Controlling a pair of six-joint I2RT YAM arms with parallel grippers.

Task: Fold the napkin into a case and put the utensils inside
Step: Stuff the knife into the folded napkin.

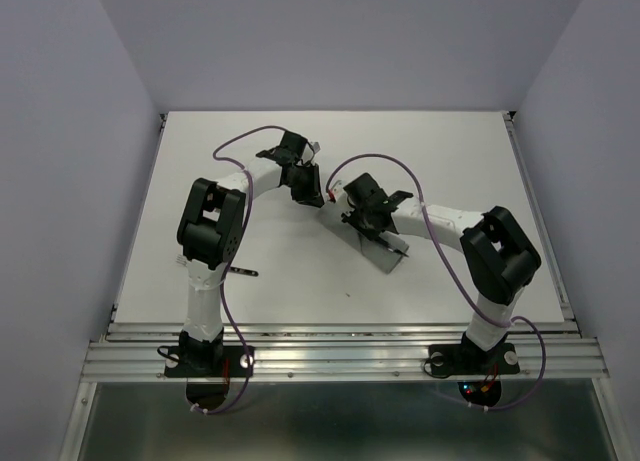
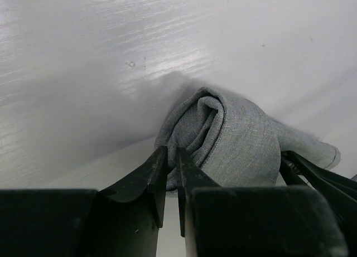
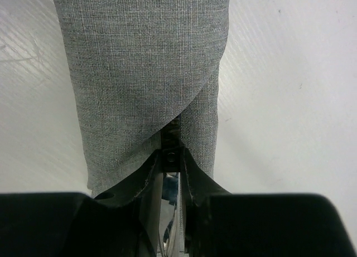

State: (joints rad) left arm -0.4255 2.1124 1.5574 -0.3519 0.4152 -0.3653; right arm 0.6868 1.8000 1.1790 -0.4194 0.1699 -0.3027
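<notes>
Pale lilac walls (image 1: 60, 131) close the scene in on the left, right and top of the overhead frame. Between them lies a white desk (image 1: 440, 151) with a faintly streaked, glossy top. A ribbed aluminium rail (image 1: 340, 356) crosses the lower frame and carries both bases.

The left arm (image 1: 210, 231) rises at lower left and bends toward the upper centre. The right arm (image 1: 500, 251) rises at lower right and reaches left toward the centre. Thin purple cables (image 1: 235, 146) loop along both.

The napkin (image 1: 388, 259) is folded into a narrow grey strip. It lies slantwise on the desk just right of centre, partly under the right hand (image 1: 368, 221). In the left wrist view its near end (image 2: 234, 140) is a rolled, open-mouthed bundle at centre frame.

The left hand (image 2: 172, 154) has its fingers close together with a thin slit between them. The cloth edge is right at the tips, and I cannot tell whether it is pinched.

The right hand (image 3: 171, 156) is clamped on a slim utensil (image 3: 170, 145) whose tip enters the overlap of the napkin (image 3: 139, 62).

A thin dark stick (image 1: 246, 272) lies on the desk beside the left arm, at lower left.
</notes>
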